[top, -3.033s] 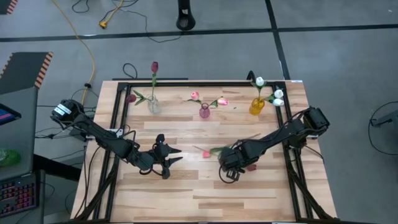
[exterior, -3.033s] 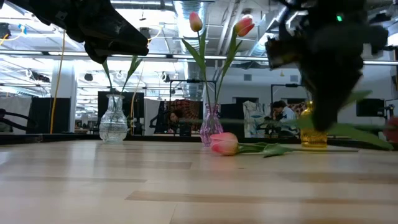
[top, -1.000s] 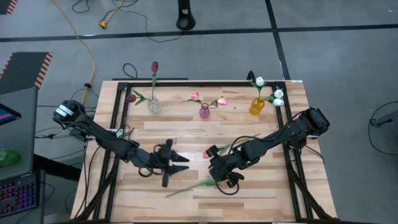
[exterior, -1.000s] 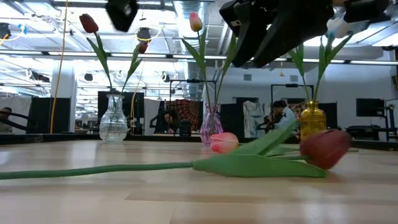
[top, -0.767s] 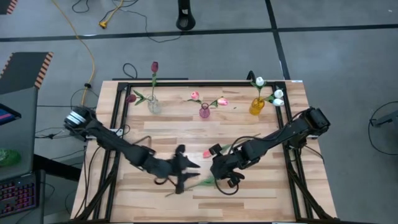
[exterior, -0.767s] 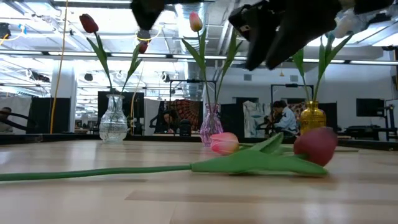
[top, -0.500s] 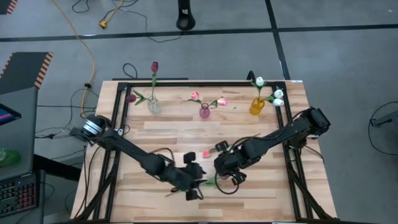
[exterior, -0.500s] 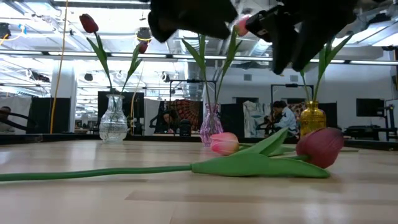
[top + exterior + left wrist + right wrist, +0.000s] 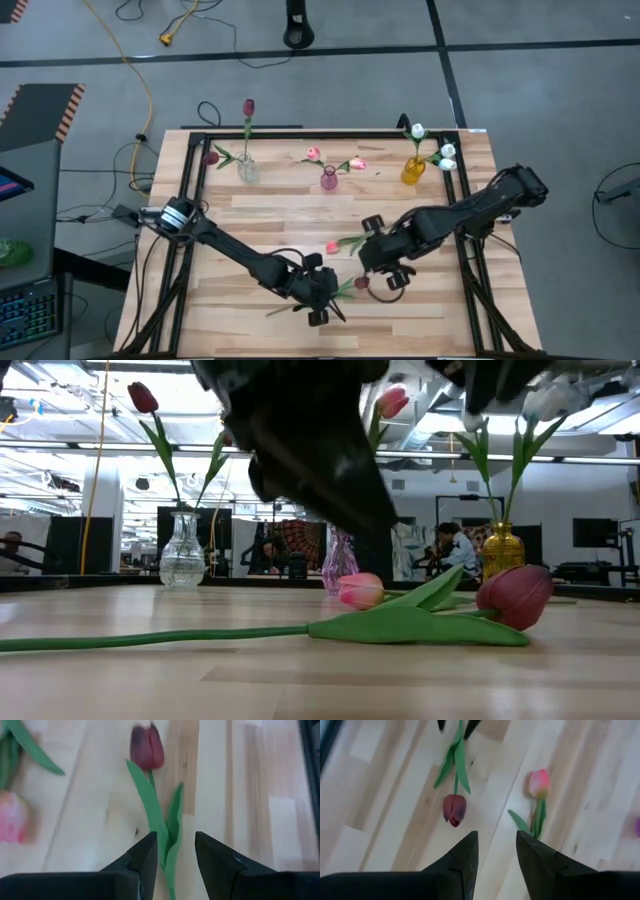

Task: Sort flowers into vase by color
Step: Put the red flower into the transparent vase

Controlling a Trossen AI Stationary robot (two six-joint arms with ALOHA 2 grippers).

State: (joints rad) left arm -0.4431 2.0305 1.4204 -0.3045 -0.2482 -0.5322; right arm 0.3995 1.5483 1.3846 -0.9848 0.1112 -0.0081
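A dark red tulip (image 9: 362, 283) lies flat on the table near the front, its stem (image 9: 290, 306) running toward the table's left. My left gripper (image 9: 175, 855) is open and slants down just above the tulip's leaves (image 9: 162, 820), one finger on either side, touching nothing. My right gripper (image 9: 496, 854) hangs open higher up, to the right of the dark red head (image 9: 454, 809). A pink tulip (image 9: 331, 246) lies behind it. At the back stand a clear vase (image 9: 247, 170) with dark red tulips, a purple vase (image 9: 329, 180) with pink ones and a yellow vase (image 9: 413, 171) with white ones.
A black frame (image 9: 190, 200) runs along the table's left, far and right edges. Bare wood (image 9: 250, 225) lies between the vases and the two loose tulips. In the low view, the room behind holds a seated person (image 9: 455, 550).
My left gripper has swung toward the table's right and near edge, sinking and tipping downward until its open fingers stand over the dark red tulip's leaves. My right gripper has risen. The tulip has left my right gripper and now lies flat on the table.
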